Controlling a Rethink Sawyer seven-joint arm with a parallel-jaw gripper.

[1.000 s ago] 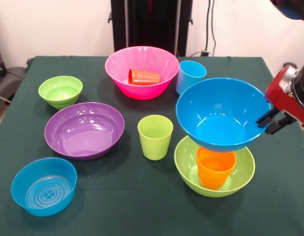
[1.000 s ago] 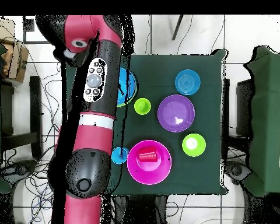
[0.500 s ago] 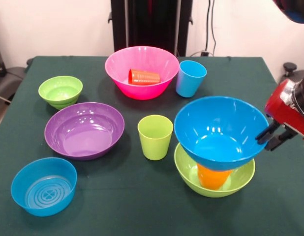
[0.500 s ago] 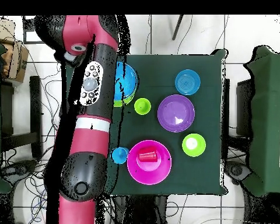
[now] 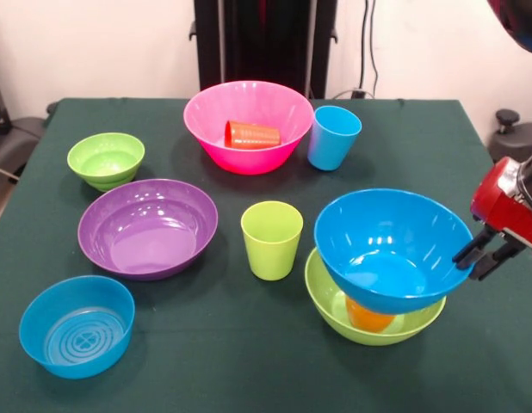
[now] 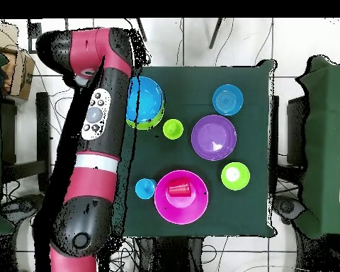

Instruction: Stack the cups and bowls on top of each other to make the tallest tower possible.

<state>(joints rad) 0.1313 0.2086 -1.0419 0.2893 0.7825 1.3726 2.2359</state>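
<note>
The tower stands at the front right: the large lime green bowl (image 5: 328, 297) holds the orange cup (image 5: 368, 317), and the large blue bowl (image 5: 388, 248) rests on that cup and hides most of it. My gripper (image 5: 474, 261) is at the blue bowl's right rim and shut on it. In the overhead view the blue bowl (image 6: 146, 99) covers the green bowl (image 6: 140, 125), and the arm hides the gripper. The lime green cup (image 5: 271, 239) stands left of the tower. The light blue cup (image 5: 333, 136) stands by the large pink bowl (image 5: 216, 120), where the red cup (image 5: 251, 135) lies on its side.
The large purple bowl (image 5: 147, 227) is at the centre left. The small lime green bowl (image 5: 105, 159) is behind it. The small blue bowl with a ringed base (image 5: 77, 325) is at the front left. The table's right edge is close to the gripper.
My gripper has come down with the large blue bowl. The bowl has gone from hanging above the orange cup to sitting low over it, above the green bowl.
</note>
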